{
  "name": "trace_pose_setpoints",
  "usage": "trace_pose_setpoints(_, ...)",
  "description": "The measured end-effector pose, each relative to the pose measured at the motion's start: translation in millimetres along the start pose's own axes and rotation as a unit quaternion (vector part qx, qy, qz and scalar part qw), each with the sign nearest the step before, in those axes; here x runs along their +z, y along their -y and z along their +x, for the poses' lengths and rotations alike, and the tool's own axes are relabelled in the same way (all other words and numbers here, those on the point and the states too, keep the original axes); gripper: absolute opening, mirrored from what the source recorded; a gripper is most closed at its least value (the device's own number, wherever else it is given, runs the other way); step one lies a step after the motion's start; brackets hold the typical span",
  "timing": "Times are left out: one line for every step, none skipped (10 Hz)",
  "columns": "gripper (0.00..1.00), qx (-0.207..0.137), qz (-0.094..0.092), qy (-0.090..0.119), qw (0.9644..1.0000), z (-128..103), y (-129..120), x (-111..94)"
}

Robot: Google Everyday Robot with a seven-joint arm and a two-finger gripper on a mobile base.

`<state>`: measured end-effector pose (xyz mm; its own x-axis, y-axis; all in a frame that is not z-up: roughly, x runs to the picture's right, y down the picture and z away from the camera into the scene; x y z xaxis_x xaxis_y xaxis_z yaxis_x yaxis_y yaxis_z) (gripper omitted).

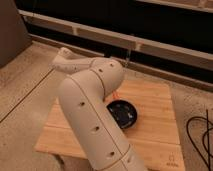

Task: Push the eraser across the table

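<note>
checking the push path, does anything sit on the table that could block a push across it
A black round dish sits near the middle of the table, beside the arm, so it could block a push. The gripper is out of view, seemingly behind the arm, and no eraser can be made out.

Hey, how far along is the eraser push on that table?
Nothing looks done: no eraser shows on the table, only a black dish and a small orange thing mid-table. Under way: the arm bends over the table, its hand hidden behind it. Left: the whole push.
</note>
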<state>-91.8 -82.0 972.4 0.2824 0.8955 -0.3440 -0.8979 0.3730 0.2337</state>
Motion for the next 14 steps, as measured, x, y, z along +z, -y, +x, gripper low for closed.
trace_pose_setpoints(0.65, 0.014, 0.014, -0.011, 0.9997, 8.6, 14.2, 7.9)
trace_pose_setpoints(0.65, 0.022, 0.022, -0.027, 0.9992, 21.3, 16.1, 18.3)
trace_pose_setpoints(0.65, 0.017, 0.021, -0.039, 0.9989, 30.4, 4.4, 25.8)
trace_pose_setpoints(0.65, 0.006, 0.015, -0.044, 0.9989, 33.5, -12.8, 28.2)
trace_pose_setpoints(0.65, -0.008, 0.008, -0.045, 0.9989, 33.7, -30.5, 28.2)
trace_pose_setpoints(0.65, -0.023, 0.000, -0.044, 0.9988, 32.4, -49.6, 25.8)
trace_pose_setpoints(0.65, -0.036, -0.008, -0.045, 0.9983, 32.5, -67.3, 24.3)
trace_pose_setpoints(0.65, -0.042, -0.015, -0.046, 0.9980, 33.1, -77.2, 23.0)
trace_pose_setpoints(0.65, -0.050, -0.030, -0.048, 0.9971, 35.5, -95.6, 20.0)
trace_pose_setpoints(0.65, -0.055, -0.043, -0.048, 0.9964, 37.2, -109.6, 16.4)
trace_pose_setpoints(0.65, -0.059, -0.055, -0.047, 0.9957, 37.8, -122.5, 11.8)
trace_pose_setpoints(0.65, -0.061, -0.068, -0.040, 0.9950, 35.1, -135.0, 3.4)
trace_pose_setpoints(0.65, -0.063, -0.076, -0.035, 0.9945, 32.3, -142.7, -3.4)
trace_pose_setpoints(0.65, -0.064, -0.083, -0.028, 0.9940, 28.3, -149.5, -11.2)
